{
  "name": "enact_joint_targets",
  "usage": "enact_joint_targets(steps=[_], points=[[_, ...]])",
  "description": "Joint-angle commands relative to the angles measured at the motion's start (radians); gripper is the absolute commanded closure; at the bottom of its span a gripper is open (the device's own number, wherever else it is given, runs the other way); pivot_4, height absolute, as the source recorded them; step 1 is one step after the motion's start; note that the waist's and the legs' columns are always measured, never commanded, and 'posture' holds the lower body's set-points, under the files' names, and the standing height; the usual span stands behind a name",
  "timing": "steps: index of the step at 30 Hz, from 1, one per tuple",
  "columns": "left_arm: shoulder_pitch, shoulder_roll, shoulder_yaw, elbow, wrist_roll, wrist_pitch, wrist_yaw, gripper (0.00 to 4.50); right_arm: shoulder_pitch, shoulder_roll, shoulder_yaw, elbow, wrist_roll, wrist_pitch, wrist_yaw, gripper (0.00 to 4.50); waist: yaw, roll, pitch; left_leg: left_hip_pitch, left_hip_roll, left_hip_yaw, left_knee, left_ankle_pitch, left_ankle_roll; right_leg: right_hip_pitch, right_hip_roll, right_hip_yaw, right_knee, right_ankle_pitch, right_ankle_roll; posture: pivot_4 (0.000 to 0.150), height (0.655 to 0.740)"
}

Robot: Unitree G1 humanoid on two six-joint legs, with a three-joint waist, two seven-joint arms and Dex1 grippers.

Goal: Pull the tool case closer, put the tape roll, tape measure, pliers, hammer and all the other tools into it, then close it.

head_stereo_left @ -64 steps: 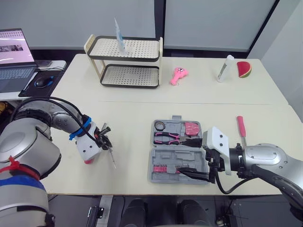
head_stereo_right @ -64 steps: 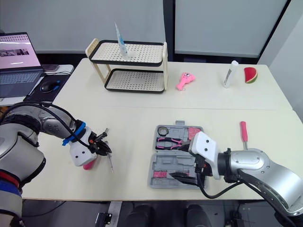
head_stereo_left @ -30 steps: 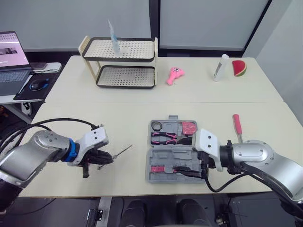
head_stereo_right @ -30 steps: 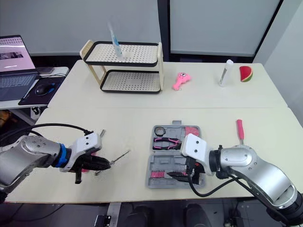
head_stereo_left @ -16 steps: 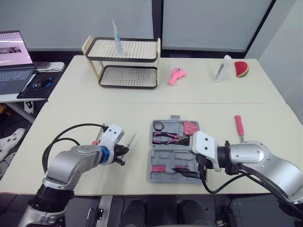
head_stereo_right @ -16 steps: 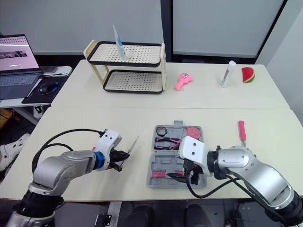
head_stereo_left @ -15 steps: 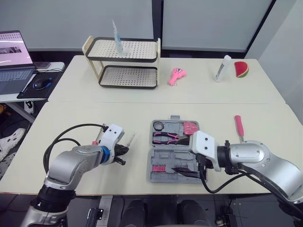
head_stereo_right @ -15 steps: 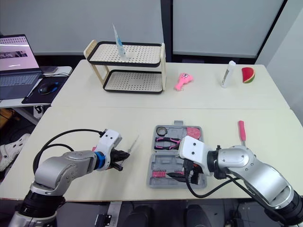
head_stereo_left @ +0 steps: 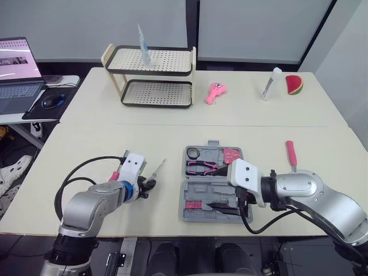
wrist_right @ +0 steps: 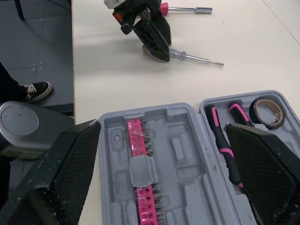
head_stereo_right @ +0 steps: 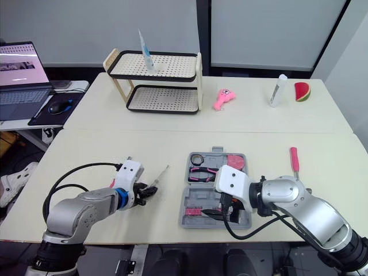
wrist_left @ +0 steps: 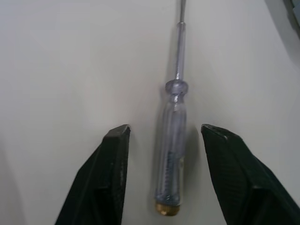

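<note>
Screwdriver [wrist_left: 172, 140] now loose between left fingers [wrist_left: 110, 187]

A screwdriver [wrist_left: 172, 140] is lying on the bench [head_stereo_left: 172, 132] between the left hand's [wrist_left: 165, 130] parted fingers [wrist_left: 110, 168], touching neither. The tool case [head_stereo_left: 198, 195] is sitting under the right hand [head_stereo_left: 226, 202], with pliers [head_stereo_left: 201, 167] and tape roll [head_stereo_left: 194, 153] lying in its half beyond that hand. A handled tool [head_stereo_left: 291, 154] is lying well to that hand's right.

- My left claw [wrist_left: 165, 128] is partly open above the pale table [wrist_left: 61, 65].
- A clear-handled screwdriver [wrist_left: 172, 140] lies flat between my fingers [wrist_left: 110, 173], touching neither.
- Its brass cap faces me, and its shaft points away.
</note>
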Motion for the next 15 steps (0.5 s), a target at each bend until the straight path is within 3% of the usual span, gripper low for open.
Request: enact_joint_targets(steps=[1,4,9,15], points=[[0.072,0.039,0.076,-0.108,-0.004,-0.137,-0.068,0.88,0.02,-0.003,-0.048,-0.045,0.013,-0.004,-0.008,0.0,0.0,0.0,0.0,0.0,0.0,0.0,0.0,0.0,0.0,0.0,-0.001,0.0,0.0,0.0,0.0,0.15,0.729],[0.148,0.028,0.108,-0.122,-0.021,-0.266,-0.136,0.04,0.035,0.003,-0.056,-0.049,0.012,-0.003,-0.015,0.0,0.001,0.0,0.0,0.0,0.0,0.0,0.0,0.0,-0.001,0.0,-0.004,0.0,-0.001,0.0,0.0,0.15,0.729],[0.179,0.013,0.068,-0.035,0.04,-0.473,-0.194,0.04,0.033,0.017,-0.042,-0.046,0.005,-0.004,-0.025,0.0,0.004,0.001,0.0,0.0,0.0,0.0,0.0,0.0,0.0,0.001,-0.004,0.001,-0.001,0.0,0.0,0.15,0.729],[0.122,-0.006,0.0,0.127,0.123,-0.587,-0.208,0.04,0.03,0.024,-0.037,-0.041,0.001,-0.004,-0.027,0.0,0.004,0.001,0.0,0.0,-0.002,0.0,0.0,0.0,0.0,0.001,-0.004,-0.001,-0.001,0.0,0.0,0.15,0.729]])
